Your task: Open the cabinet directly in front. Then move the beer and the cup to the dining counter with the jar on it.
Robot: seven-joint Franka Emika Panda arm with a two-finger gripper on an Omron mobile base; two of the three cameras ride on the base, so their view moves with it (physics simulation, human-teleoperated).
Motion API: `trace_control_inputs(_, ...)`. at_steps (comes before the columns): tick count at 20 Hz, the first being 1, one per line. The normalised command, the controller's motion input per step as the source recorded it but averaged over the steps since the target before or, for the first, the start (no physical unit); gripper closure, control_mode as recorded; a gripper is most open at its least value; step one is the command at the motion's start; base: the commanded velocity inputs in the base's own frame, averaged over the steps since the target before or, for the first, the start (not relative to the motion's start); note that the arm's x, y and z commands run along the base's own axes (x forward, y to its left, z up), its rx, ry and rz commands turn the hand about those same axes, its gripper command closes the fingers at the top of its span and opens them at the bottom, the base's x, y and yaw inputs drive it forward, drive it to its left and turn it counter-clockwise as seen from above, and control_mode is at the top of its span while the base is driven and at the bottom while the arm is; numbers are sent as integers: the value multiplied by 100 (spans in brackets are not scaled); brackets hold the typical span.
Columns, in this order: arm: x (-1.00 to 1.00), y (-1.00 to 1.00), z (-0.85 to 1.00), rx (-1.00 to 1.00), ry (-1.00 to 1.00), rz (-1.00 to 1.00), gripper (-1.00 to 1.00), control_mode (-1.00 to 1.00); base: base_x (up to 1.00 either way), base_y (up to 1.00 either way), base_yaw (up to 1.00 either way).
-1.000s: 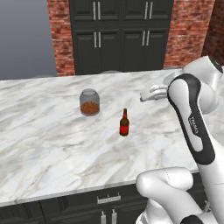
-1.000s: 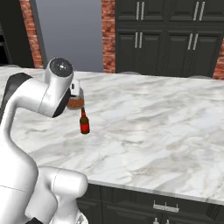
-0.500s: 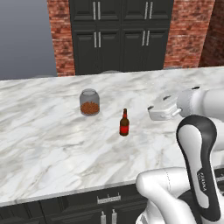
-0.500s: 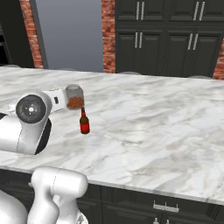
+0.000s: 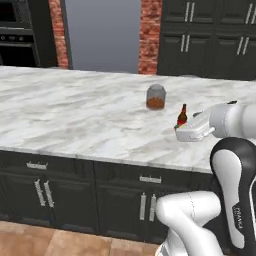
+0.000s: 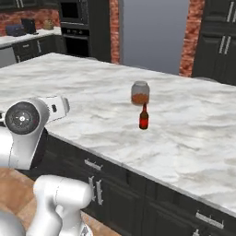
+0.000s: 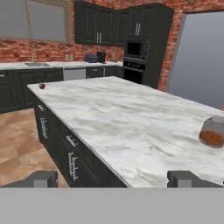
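The beer (image 5: 182, 116), a dark brown bottle with a red label, stands upright on the marble dining counter (image 5: 85, 115). The jar (image 5: 156, 96) with reddish-brown contents stands just behind it. In the right base view the beer (image 6: 144, 116) stands in front of the jar (image 6: 140, 92). My gripper (image 5: 179, 134) hangs by the counter's near edge, in front of the beer and apart from it. Its fingertips (image 7: 43, 178) are spread wide with nothing between them, so the gripper (image 7: 113, 179) is open. The jar (image 7: 213, 131) sits at the right of the hand view. The cup is out of view.
Black base cabinets with silver handles (image 5: 42, 192) run under the counter. Tall black cabinets (image 5: 210, 35) and brick pillars (image 5: 149, 35) stand behind it. Black upper wall cabinets (image 7: 98, 24) hang over a far worktop; I cannot tell which is the task's cabinet. A small orange thing (image 7: 42, 86) lies at the counter's far end.
Both base views have shifted, so the base has moved; jar and beer stand as before. The arm has swung down from over the counter to its near edge. The gripper stays open.
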Motion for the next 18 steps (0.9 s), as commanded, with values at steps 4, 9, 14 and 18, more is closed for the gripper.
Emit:
trace_control_inputs(4,0,0,0,0,0,0,-100,100,-9,0,100)
trace_control_inputs(9,0,0,0,0,0,0,-100,100,-6,0,100)
trace_control_inputs(14,0,0,0,0,0,0,-100,100,-3,0,100)
trace_control_inputs(18,0,0,0,0,0,0,-100,100,72,6,53)
